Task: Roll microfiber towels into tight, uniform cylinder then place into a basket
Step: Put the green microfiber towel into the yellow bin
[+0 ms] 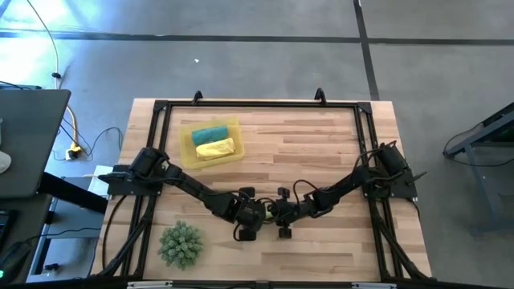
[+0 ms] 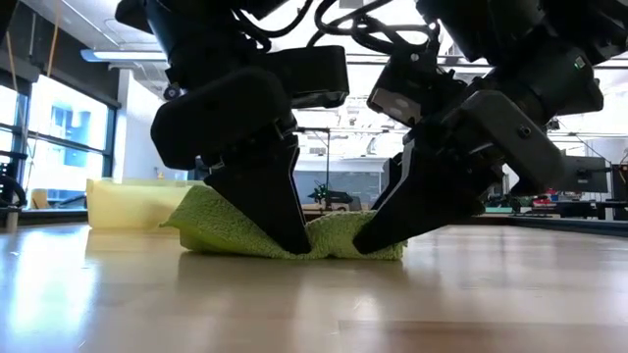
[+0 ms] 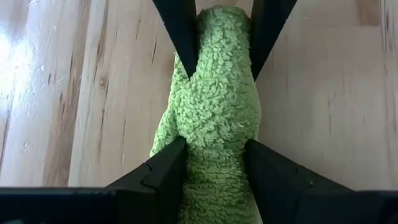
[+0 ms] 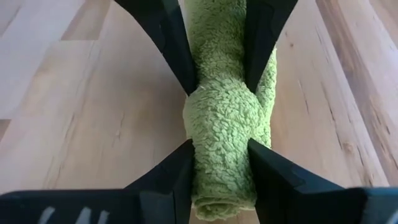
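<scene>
A lime green towel (image 2: 231, 227), rolled into a cylinder, lies lengthwise on the wooden table (image 1: 321, 144) at its middle. In the high view both grippers hide it. My left gripper (image 3: 214, 163) and my right gripper (image 4: 221, 163) face each other along the roll, each shut on it, with their tips close together (image 2: 334, 245). The yellow basket (image 1: 186, 154) stands at the far left and holds a rolled teal towel (image 1: 209, 133) and a rolled yellow towel (image 1: 215, 148), side by side. My left gripper pinches the roll's two long sides (image 3: 186, 146) between its two fingers, about midway along it. The fingers slant down from the table's left and lie across the roll. The roll rests on the table, and the pile bulges above the fingers. My right gripper pinches the roll's long sides (image 4: 200, 149) between its two fingers, a short way in from the roll's right end (image 4: 217, 208). The fingers slant down from the table's right, across the roll. The roll lies on the table, narrowed where the fingers stand.
A spiky green plant-like ball (image 1: 181, 245) sits near the table's front left corner. A black frame (image 1: 257, 104) runs around the table's edges. Bare wood lies to the right of the basket and along the near edge.
</scene>
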